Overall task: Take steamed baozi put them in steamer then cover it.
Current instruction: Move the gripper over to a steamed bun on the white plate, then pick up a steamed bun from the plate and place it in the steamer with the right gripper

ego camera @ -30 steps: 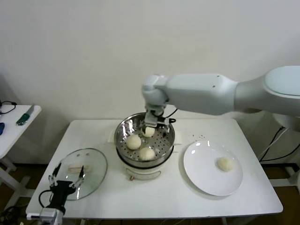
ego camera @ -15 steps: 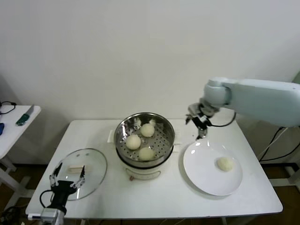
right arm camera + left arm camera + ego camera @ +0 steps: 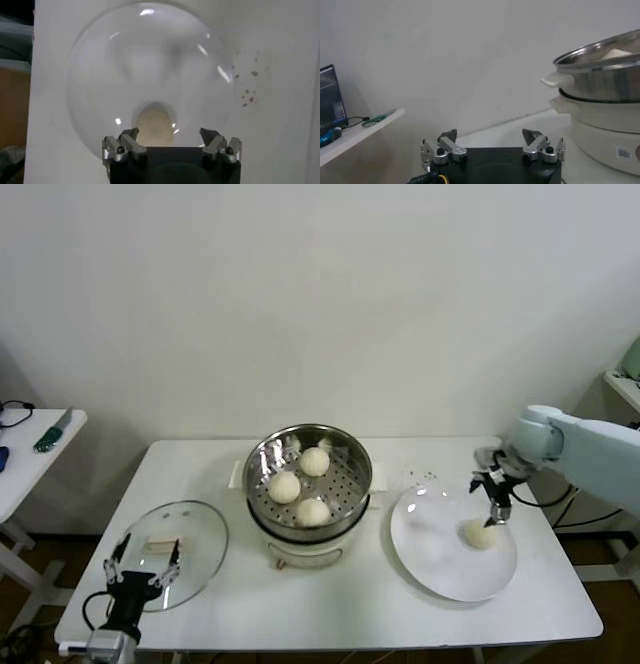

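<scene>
Now right gripper (image 3: 497, 515), fingers wide, hovers over last baozi (image 3: 480, 533) on plate (image 3: 440, 574); three sit in steamer (image 3: 310, 474). Best descend centred, close gently (soft bun). Left gripper (image 3: 140, 569) parked, fingers wide.

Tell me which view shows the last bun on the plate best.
The head view: the bun lies whole on the plate, with the open right tool just above. The right wrist view shows the bun partly cut off by the tool. The left wrist view misses it.
</scene>
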{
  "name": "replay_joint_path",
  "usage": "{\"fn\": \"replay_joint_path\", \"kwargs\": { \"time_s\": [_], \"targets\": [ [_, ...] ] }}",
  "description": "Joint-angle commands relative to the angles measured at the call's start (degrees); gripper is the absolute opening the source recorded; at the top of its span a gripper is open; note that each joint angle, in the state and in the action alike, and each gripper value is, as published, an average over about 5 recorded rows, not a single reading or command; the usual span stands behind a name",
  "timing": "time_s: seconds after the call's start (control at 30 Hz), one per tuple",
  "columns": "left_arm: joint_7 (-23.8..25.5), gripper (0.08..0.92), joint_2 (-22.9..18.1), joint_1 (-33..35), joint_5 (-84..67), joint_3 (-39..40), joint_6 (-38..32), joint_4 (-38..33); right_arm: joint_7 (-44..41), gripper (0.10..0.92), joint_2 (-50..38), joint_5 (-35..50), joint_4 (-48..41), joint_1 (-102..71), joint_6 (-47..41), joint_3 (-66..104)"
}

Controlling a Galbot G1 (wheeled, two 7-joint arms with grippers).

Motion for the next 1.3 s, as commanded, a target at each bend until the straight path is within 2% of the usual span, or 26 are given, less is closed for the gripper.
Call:
{"fn": "replay_joint_path", "kwargs": {
  "time_s": [0.03, 0.4, 0.87, 1.13, 1.3],
  "targets": [
    [-0.03, 0.823, -0.16, -0.4, 0.53, 0.08, 0.5, 0.03, -1.29, 0.823, -2.24, -6.59, -7.21, -16.34, 0.51, 12.73],
    [-0.05, 0.823, -0.6, -0.65, 0.94, 0.12, 0.75, 0.2, -1.16, 0.823, 4.33, -6.44, -11.95, -16.51, 1.02, 14.44],
    [-0.08, 0.823, -0.71, -0.59, 0.9, 0.08, 0.75, 0.1, -1.81, 0.82, 5.67, -6.58, -12.25, -15.66, 0.9, 12.48],
    [-0.07, 0.823, -0.95, -0.7, 0.96, 0.21, 0.72, -0.1, -1.73, 0.721, 5.03, -4.01, -11.27, -12.07, 0.64, 10.17],
    [-0.03, 0.823, -1.71, -1.3, 1.04, 0.61, 0.68, -0.2, -1.42, 0.692, 5.14, 2.86, -9.7, -3.25, -0.64, 3.5]
  ]
}}
